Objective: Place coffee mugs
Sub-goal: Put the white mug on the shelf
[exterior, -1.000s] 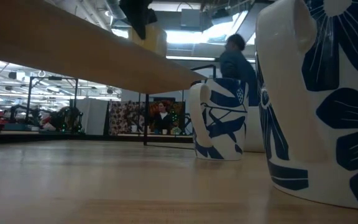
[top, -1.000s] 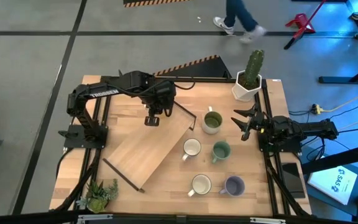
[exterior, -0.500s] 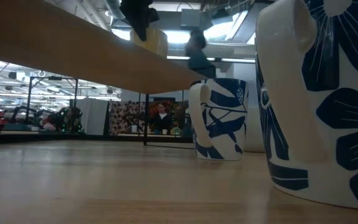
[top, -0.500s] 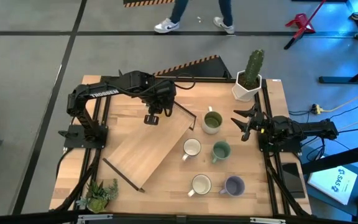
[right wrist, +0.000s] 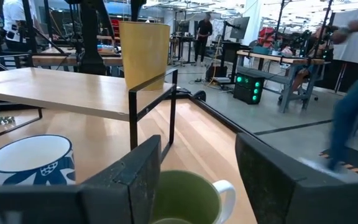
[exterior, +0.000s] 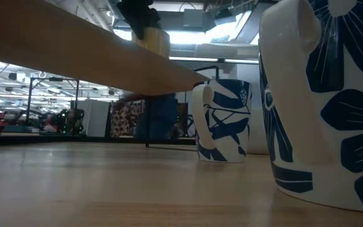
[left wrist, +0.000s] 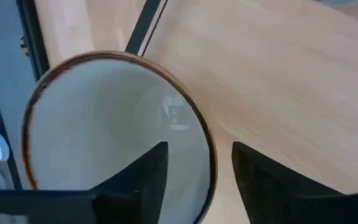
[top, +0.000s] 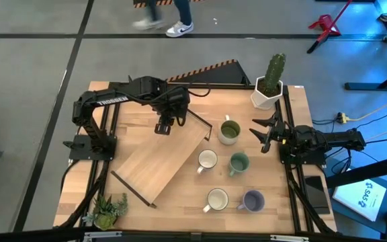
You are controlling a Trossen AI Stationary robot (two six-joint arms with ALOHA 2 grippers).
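Five upright mugs are seen on the counter (top: 180, 208) from above, mouths facing up: an olive-lined mug (top: 229, 130) nearest the cactus pot (top: 267, 92), a white mug (top: 207, 160) and a teal mug (top: 238, 163) side by side in front of it, and a second white mug (top: 217, 199) beside a lavender mug (top: 252, 200) at the near edge. Their handles are turned roughly toward the raised wooden shelf (top: 160, 161), which lies slanted across the counter's middle.

The left gripper (top: 164, 127) is held over the far corner of this shelf. In the left wrist view a cream mug (left wrist: 110, 130) with a brown rim is seen from above, mouth toward the camera, its long axis vertical. The jaws are spread moderately, one finger (left wrist: 145, 174) seen over the mouth and the other past the rim, both still above the mug.

The right gripper (top: 261, 134) is held just beside the olive-lined mug, jaws wide and empty, with that mug seen between them, handle pointing sideways.
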